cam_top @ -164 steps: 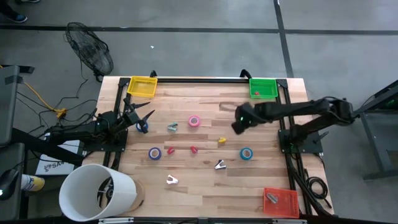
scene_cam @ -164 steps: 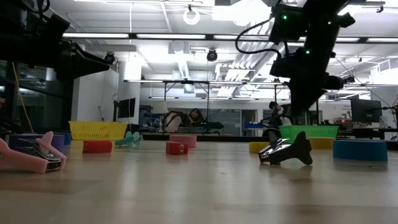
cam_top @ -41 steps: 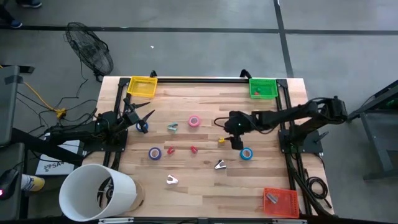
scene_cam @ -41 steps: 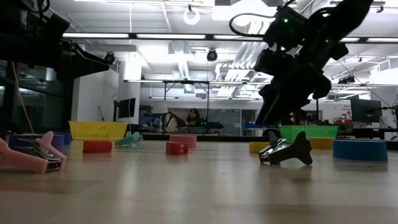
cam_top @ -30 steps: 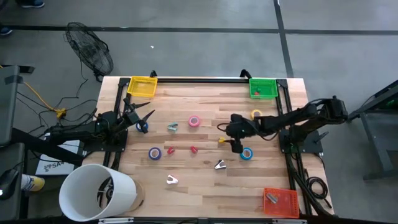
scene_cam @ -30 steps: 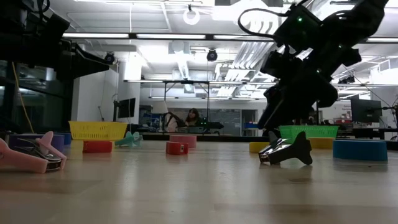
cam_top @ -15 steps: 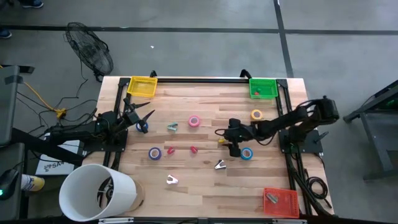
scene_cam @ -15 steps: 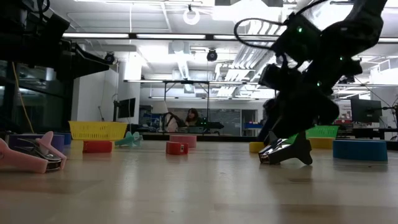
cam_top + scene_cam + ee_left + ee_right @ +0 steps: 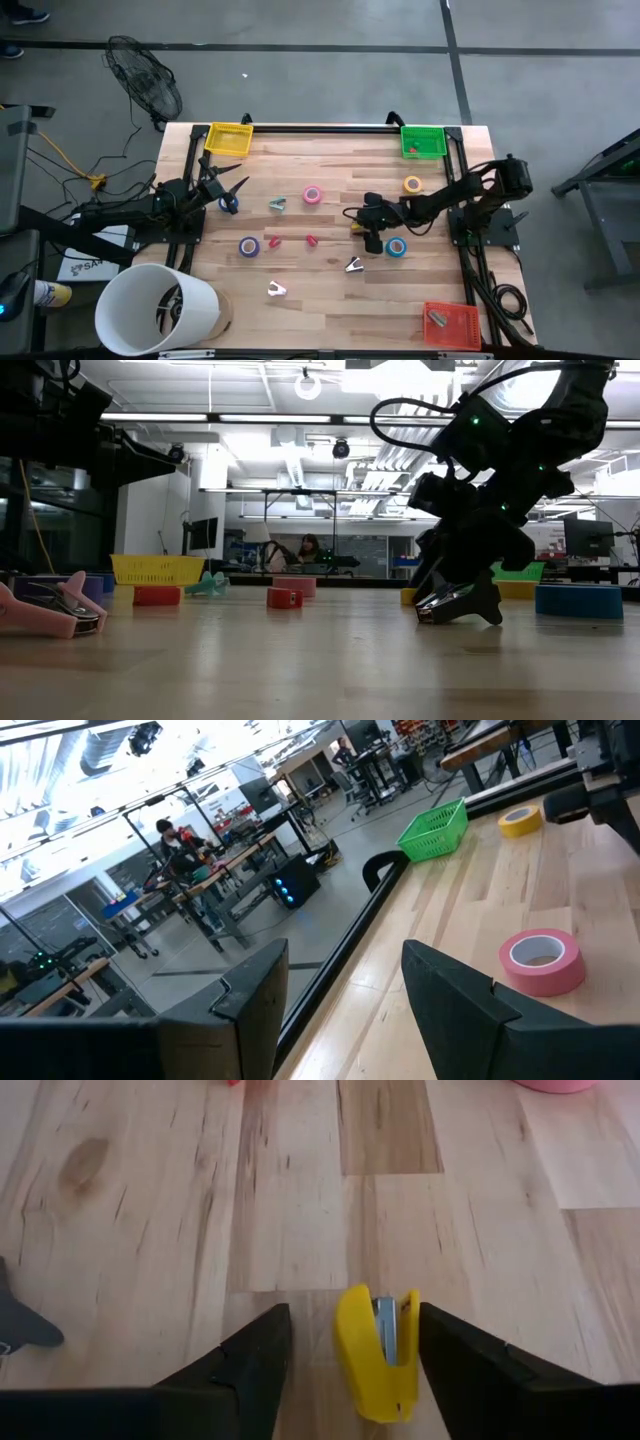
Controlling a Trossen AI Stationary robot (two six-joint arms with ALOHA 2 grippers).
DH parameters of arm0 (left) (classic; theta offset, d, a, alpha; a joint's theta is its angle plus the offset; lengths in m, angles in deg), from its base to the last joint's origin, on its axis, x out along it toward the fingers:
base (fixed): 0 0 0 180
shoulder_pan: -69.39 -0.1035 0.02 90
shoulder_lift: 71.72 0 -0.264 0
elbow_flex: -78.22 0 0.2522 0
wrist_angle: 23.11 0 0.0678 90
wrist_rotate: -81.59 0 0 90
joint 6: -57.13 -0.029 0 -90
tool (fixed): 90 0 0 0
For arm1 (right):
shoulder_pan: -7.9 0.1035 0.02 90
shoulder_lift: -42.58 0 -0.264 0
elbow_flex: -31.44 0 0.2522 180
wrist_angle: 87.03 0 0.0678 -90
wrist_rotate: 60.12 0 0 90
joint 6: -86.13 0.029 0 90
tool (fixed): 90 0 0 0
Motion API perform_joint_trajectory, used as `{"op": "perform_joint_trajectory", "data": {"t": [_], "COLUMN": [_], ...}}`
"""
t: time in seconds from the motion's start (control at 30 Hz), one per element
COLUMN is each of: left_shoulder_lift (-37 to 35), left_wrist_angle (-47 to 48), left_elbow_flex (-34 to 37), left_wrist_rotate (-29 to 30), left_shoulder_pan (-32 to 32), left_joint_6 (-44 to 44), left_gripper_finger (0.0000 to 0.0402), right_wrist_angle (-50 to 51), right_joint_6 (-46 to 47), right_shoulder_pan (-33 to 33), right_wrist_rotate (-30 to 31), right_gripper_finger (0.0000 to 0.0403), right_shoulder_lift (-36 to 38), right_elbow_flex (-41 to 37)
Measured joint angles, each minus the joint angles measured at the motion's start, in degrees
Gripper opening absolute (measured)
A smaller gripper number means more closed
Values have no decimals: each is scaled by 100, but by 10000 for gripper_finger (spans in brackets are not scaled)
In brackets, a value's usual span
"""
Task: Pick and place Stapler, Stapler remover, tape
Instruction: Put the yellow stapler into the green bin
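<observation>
Right gripper (image 9: 345, 1355) low over the table (image 9: 330, 300) centre, jaws apart, straddling the yellow stapler (image 9: 378, 1350) without touching it; stapler lies flat on the wood. Left gripper (image 9: 345, 990) parked at the left edge, jaws apart, holding nothing.

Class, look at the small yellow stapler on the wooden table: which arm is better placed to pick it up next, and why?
The right. Its claw is down at the small yellow stapler, one finger on either side, not yet touching. The left claw waits open at the table's far left edge.
</observation>
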Motion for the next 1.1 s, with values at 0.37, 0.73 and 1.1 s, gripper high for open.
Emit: {"op": "perform_joint_trajectory", "data": {"t": [0.37, 0.73, 1.1], "left_shoulder_lift": [0, 1, 2], "left_wrist_angle": [0, 0, 0], "left_elbow_flex": [-2, -2, 0], "left_wrist_rotate": [0, 1, 0], "left_shoulder_pan": [0, 1, 0], "left_joint_6": [0, 0, 0], "left_gripper_finger": [193, 193, 193], "right_wrist_angle": [21, 1133, 3222], "right_joint_6": [287, 1421, 3586], "right_shoulder_pan": [-4, -20, 222], "right_wrist_rotate": [28, -72, -459], "right_gripper_finger": [89, 56, 56], "right_shoulder_lift": [-9, 955, 2756], "right_elbow_flex": [22, -2, 4]}}
